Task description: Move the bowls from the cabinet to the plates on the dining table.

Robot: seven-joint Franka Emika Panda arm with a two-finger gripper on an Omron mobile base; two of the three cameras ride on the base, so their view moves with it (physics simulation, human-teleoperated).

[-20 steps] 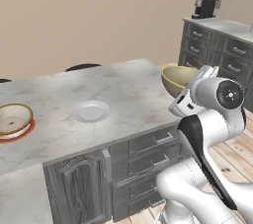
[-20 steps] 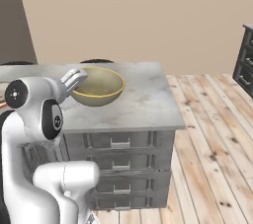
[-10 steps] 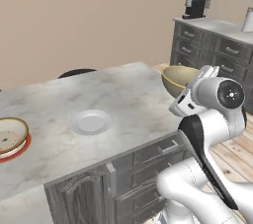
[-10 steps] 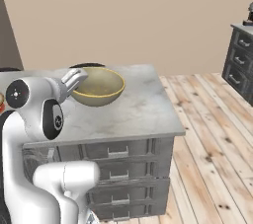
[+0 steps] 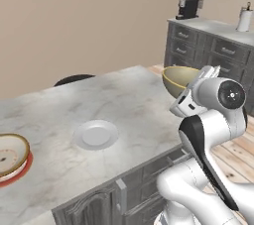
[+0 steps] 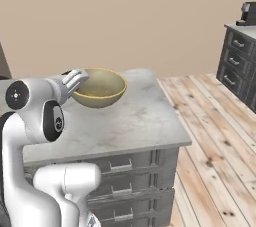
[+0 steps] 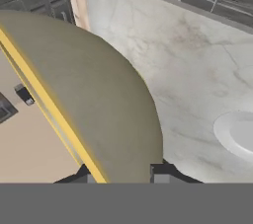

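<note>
Left base view has the gripper (image 5: 194, 86) clamped on the rim of one tan bowl (image 5: 177, 79), holding it up in the air over the right end of the dining table (image 5: 124, 100). Plain white plate (image 5: 95, 134) sits bare mid-table. Other bowl (image 5: 10, 153) is already resting on the red-rimmed plate (image 5: 16, 173) at the far left.

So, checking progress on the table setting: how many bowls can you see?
2. One bowl is held by the gripper at the table's end; the other sits on the red-rimmed plate at the far left.
</note>
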